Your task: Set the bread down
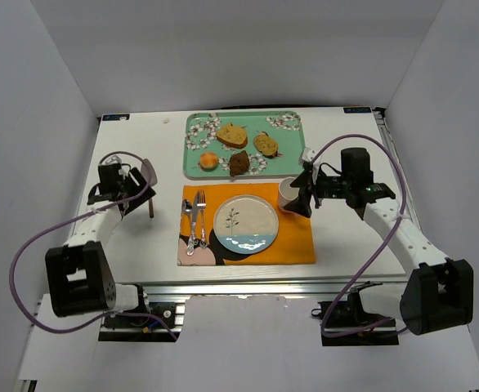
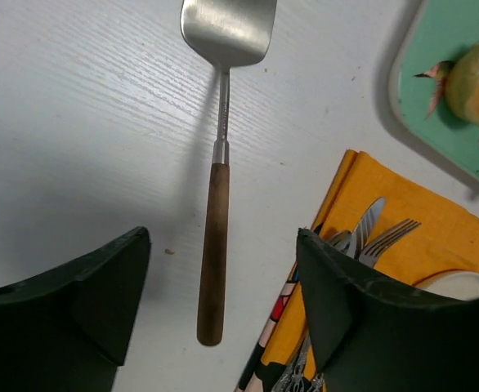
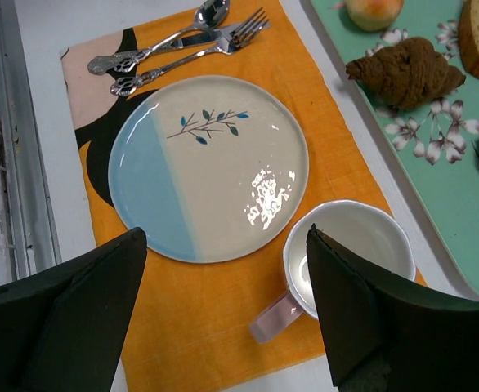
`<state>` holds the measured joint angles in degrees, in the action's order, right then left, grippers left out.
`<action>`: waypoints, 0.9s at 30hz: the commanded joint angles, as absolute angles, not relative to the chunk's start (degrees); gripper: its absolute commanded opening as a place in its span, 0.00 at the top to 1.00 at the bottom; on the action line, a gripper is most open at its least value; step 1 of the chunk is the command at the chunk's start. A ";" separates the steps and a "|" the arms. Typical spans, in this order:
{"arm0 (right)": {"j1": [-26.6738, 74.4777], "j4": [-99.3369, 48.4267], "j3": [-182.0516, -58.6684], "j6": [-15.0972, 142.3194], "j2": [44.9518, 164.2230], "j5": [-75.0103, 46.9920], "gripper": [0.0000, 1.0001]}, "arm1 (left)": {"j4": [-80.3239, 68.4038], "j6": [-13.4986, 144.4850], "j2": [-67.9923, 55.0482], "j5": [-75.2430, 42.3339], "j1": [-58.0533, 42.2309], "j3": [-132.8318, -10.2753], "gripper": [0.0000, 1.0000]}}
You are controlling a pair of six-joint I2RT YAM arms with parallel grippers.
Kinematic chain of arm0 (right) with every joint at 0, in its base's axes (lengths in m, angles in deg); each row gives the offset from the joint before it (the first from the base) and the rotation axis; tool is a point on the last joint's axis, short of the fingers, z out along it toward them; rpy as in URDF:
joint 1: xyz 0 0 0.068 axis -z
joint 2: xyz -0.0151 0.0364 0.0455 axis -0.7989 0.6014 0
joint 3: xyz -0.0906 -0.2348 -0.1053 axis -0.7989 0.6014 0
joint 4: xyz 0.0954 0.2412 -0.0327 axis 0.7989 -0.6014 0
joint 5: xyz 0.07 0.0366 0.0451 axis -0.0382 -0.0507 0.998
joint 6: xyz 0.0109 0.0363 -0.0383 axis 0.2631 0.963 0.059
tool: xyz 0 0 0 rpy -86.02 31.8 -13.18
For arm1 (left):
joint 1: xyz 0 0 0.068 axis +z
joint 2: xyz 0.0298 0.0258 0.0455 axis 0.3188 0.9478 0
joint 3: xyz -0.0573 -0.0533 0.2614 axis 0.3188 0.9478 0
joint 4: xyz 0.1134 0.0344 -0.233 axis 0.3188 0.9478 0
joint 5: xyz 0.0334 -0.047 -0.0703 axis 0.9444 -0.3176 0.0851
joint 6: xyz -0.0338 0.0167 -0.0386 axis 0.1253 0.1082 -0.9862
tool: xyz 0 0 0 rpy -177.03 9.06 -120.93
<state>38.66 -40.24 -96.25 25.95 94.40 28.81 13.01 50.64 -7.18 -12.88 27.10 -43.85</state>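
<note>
Two grippers in view, both with jaws spread and holding nothing.

Left gripper (image 1: 132, 193): positioned over the bare table left of the mat (image 1: 293, 243). In the left wrist view the spatula (image 2: 219, 163) lies on the table between the two fingers (image 2: 100, 294), wooden handle toward the camera, metal blade away. The fingers do not touch the handle.

Right gripper (image 1: 299, 201): at the right side of the mat, just beside the cup (image 1: 288, 192). In the right wrist view its fingers (image 3: 370, 310) frame the plate (image 3: 209, 167) and the cup, which stands on the mat just beside the plate's rim.

Bread (image 1: 208, 160): on the tray (image 1: 252, 124), in its near left corner, dome up. The dark chunk (image 1: 239, 163) lies near it on the right; the tan slice (image 1: 231, 135) lies farther back. The bread is well apart from both grippers.

Fork (image 1: 200, 214) and spoon (image 1: 188, 219) lie side by side on the mat, left of the plate.
</note>
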 commanded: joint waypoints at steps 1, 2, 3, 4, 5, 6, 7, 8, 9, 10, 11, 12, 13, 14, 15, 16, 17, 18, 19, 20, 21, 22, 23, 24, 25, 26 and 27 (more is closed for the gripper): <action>38.70 -39.89 -95.27 25.51 91.63 30.65 0.17 | 7.93 52.11 -2.98 -16.19 27.03 -43.50 0.21; 38.79 -39.80 -95.00 25.51 91.45 30.56 0.17 | 7.57 52.20 -1.73 -16.37 26.94 -43.59 0.24; 38.70 -39.71 -94.39 25.59 91.19 30.30 0.17 | 7.22 52.20 -0.59 -16.80 26.85 -43.68 0.29; 38.79 -39.45 -94.21 25.51 90.75 30.03 0.17 | 7.13 52.29 0.64 -17.07 26.33 -44.12 0.36; 38.79 -39.36 -94.12 25.51 90.57 29.94 0.17 | 7.22 52.55 2.83 -16.81 25.80 -44.38 0.37; 38.79 -39.19 -93.95 25.68 90.48 29.68 0.17 | 7.22 52.99 3.46 -15.59 25.19 -44.38 0.37; 38.70 -39.01 -93.94 25.86 90.31 29.50 0.17 | 6.35 52.90 4.07 -14.88 23.70 -44.21 0.36; 38.79 -38.75 -93.86 26.03 90.30 29.42 0.17 | 5.73 52.90 5.04 -14.18 22.82 -43.69 0.35; 38.79 -38.66 -93.77 26.30 90.22 29.33 0.17 | 5.38 52.90 5.65 -13.39 22.20 -43.51 0.35; 38.79 -38.48 -93.59 26.47 90.22 29.24 0.17 | 5.02 52.82 6.18 -11.46 21.06 -43.51 0.35; 38.79 -38.40 -93.59 26.65 90.22 29.24 0.17 | 4.85 52.82 6.71 -10.84 20.53 -43.42 0.37; 38.79 -38.22 -93.51 26.82 90.22 29.15 0.17 | 4.32 52.55 7.59 -9.26 19.74 -43.33 0.43; 38.70 -38.22 -93.59 26.83 90.13 28.89 0.17 | 4.49 52.90 7.77 -6.29 19.47 -43.59 0.51; 38.79 -38.22 -93.59 26.74 90.04 28.71 0.17 | 4.93 53.16 7.77 -4.69 17.47 -44.03 0.53; 38.70 -38.31 -93.59 26.65 89.78 28.28 0.17 | 6.50 53.60 7.60 -3.20 16.40 -44.55 0.54; 38.79 -38.39 -93.51 26.48 89.69 28.18 0.17 | 7.38 54.56 7.42 0.04 15.87 -45.43 0.57; 38.79 -38.31 -93.33 26.30 89.34 27.75 0.17 | 8.79 55.44 6.72 2.50 15.08 -46.05 0.63; 38.79 -38.22 -93.24 26.30 89.34 27.66 0.17 | 10.10 56.15 6.63 4.36 14.72 -46.58 0.70; 38.88 -38.13 -93.15 26.39 89.25 27.66 0.17 | 10.90 56.50 6.37 4.90 14.55 -46.76 0.74; 38.88 -37.96 -93.07 26.56 89.16 27.66 0.17 | 11.26 57.03 6.10 4.99 14.55 -46.84 0.87; 38.88 -37.52 -92.98 26.82 88.99 27.57 0.17 | 11.61 57.29 5.84 4.99 14.46 -47.11 0.98; 38.79 -37.52 -92.98 26.83 88.99 27.39 0.17 | 12.05 57.38 4.97 4.82 14.37 -47.54 1.00; 39.05 -37.60 -92.89 26.83 88.72 27.22 0.17 | 12.49 57.30 3.48 4.21 14.02 -48.42 1.00; 39.14 -37.60 -92.80 26.56 88.37 26.87 0.17 | 13.45 57.21 1.98 2.89 13.41 -50.08 1.00; 39.23 -37.52 -92.63 26.30 87.85 26.60 0.17 | 14.76 57.38 0.66 0.88 12.53 -52.45 1.00; 39.49 -37.69 -92.45 25.78 87.06 25.99 0.16 | 16.26 57.30 -0.31 -4.36 10.96 -55.17 1.00; 39.67 -37.95 -92.36 25.51 86.62 25.81 0.16 | 16.53 56.51 -1.10 -9.03 10.07 -58.50 1.00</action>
<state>38.96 -39.69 -93.54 26.32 89.18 26.38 16.35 56.60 4.51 0.82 13.00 -49.97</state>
